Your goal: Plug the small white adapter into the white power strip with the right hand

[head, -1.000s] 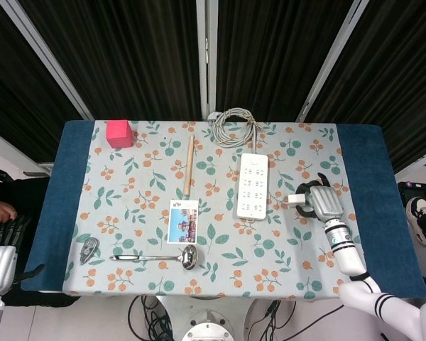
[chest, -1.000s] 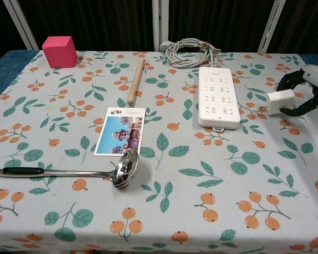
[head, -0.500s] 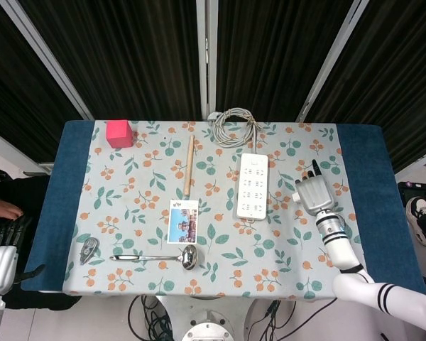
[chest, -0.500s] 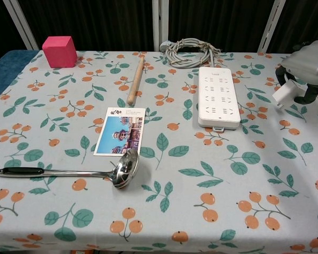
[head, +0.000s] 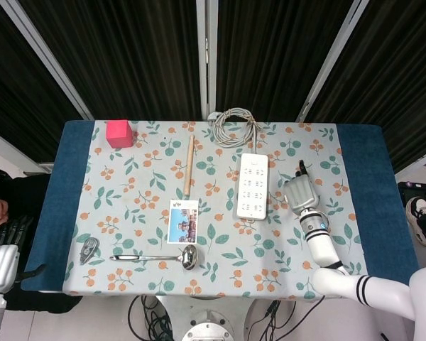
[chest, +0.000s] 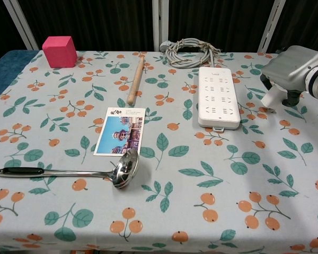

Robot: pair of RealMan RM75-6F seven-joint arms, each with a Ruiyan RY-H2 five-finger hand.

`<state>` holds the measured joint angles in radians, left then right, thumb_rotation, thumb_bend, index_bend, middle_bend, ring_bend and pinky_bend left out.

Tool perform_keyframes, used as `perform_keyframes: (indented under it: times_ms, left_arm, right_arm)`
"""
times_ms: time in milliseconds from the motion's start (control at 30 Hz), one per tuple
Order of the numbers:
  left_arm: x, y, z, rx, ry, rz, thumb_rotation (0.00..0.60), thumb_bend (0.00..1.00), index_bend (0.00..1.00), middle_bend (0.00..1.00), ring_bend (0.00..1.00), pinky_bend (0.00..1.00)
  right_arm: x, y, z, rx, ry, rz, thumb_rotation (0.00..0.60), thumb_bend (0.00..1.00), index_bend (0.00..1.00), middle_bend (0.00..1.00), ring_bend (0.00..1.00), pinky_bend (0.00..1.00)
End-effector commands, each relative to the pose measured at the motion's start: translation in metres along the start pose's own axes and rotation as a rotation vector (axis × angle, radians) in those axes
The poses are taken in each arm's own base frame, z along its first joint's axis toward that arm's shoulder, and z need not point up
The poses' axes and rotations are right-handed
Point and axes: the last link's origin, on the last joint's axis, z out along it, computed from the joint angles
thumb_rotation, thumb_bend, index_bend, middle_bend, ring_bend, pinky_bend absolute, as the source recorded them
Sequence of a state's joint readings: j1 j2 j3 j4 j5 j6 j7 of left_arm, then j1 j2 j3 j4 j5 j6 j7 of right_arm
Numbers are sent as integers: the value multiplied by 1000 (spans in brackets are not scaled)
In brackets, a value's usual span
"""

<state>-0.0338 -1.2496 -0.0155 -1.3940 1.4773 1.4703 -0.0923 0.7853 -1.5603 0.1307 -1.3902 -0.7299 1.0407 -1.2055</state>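
Observation:
The white power strip (head: 252, 186) (chest: 218, 97) lies lengthwise right of the table's middle, its sockets facing up. My right hand (head: 299, 192) (chest: 292, 64) hovers just right of the strip, back side up. It grips the small white adapter (chest: 270, 97), which sticks out below the hand in the chest view and is hidden under the hand in the head view. The adapter is beside the strip and does not touch it. My left hand (head: 1, 257) hangs off the table's near left corner, fingers extended, holding nothing.
The strip's coiled grey cable (head: 234, 126) lies at the far edge. A pink cube (head: 118, 133), a wooden stick (head: 189, 165), a postcard (head: 183, 221), a metal ladle (head: 156, 257) and a small tape dispenser (head: 89, 249) lie left of the strip on the floral cloth (head: 284, 249).
My right hand has turned back side up and moved left, closer to the power strip, carrying the adapter. The left hand has barely moved.

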Motion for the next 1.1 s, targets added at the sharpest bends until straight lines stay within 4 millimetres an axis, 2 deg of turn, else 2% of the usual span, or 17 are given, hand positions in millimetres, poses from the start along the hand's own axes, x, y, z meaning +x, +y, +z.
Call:
perform_keyframes:
  times_ms: [33, 100, 267, 367, 567, 1100]
  left_arm:
    - [0, 0, 0, 1, -1, -2, 600, 0, 40, 0, 0, 0]
    - [-1, -1, 0, 3, -2, -4, 600, 0, 40, 0, 0, 0]
    - [-2, -2, 0, 3, -4, -6, 600, 0, 40, 0, 0, 0]
    - [-2, -2, 0, 3, -4, -8, 600, 0, 40, 0, 0, 0]
    - [-3, -3, 0, 4, -5, -9, 600, 0, 40, 0, 0, 0]
    - [-3, -4, 0, 5, -5, -13, 600, 0, 40, 0, 0, 0]
  right_arm:
    - [3, -5, 1, -5, 6, -35, 600, 565, 598, 484, 259, 0]
    - [4, -8, 1, -6, 5, -37, 600, 565, 570, 474, 248, 0]
    - [7, -11, -1, -8, 3, -34, 600, 553, 426, 439, 193, 0]
    - [8, -12, -2, -7, 0, -22, 600, 494, 367, 425, 180, 0]
    - [9, -14, -2, -3, -17, 13, 600, 354, 315, 405, 170, 0]
    - [16, -18, -3, 14, -17, 87, 600, 265, 205, 353, 148, 0]
